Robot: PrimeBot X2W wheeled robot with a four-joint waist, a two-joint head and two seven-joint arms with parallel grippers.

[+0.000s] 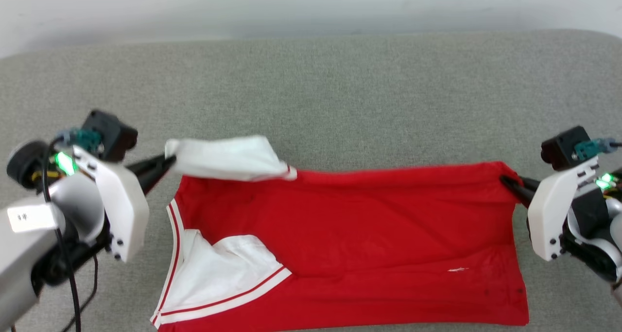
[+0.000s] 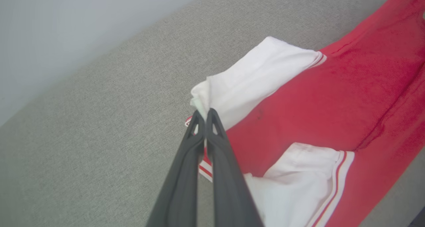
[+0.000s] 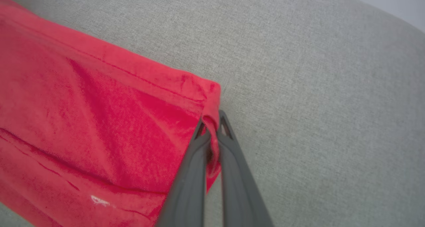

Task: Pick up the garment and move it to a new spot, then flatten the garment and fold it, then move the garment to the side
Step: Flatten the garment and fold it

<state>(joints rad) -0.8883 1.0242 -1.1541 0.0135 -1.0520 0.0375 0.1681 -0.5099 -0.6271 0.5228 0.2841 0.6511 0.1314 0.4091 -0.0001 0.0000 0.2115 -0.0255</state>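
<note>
Red jersey cloth, the garment (image 1: 350, 235), lies spread on a grey fabric surface (image 1: 340, 79) in the head view. Its far edge is stretched between two hands. The left hand (image 1: 167, 163) is pressed together on a white sleeve (image 1: 228, 158) at the garment's far left corner. The right hand (image 1: 505, 180) pinches the garment's far right corner, at the hem. A second white sleeve (image 1: 223, 269) with striped trim lies turned in over the garment's near left part.

In the left wrist view, the left hand (image 2: 206, 115) has its dark fingers closed on the tip of the white sleeve (image 2: 259, 70), lifting it slightly.

In the right wrist view, the right hand (image 3: 212, 120) has red cloth of the garment (image 3: 99, 114) bunched between its closed fingers.

Judging from this, the pick-up and move look done and folding is under way. Creases remain and both sleeves are turned in. Folding and moving the garment aside appear not yet done.
</note>
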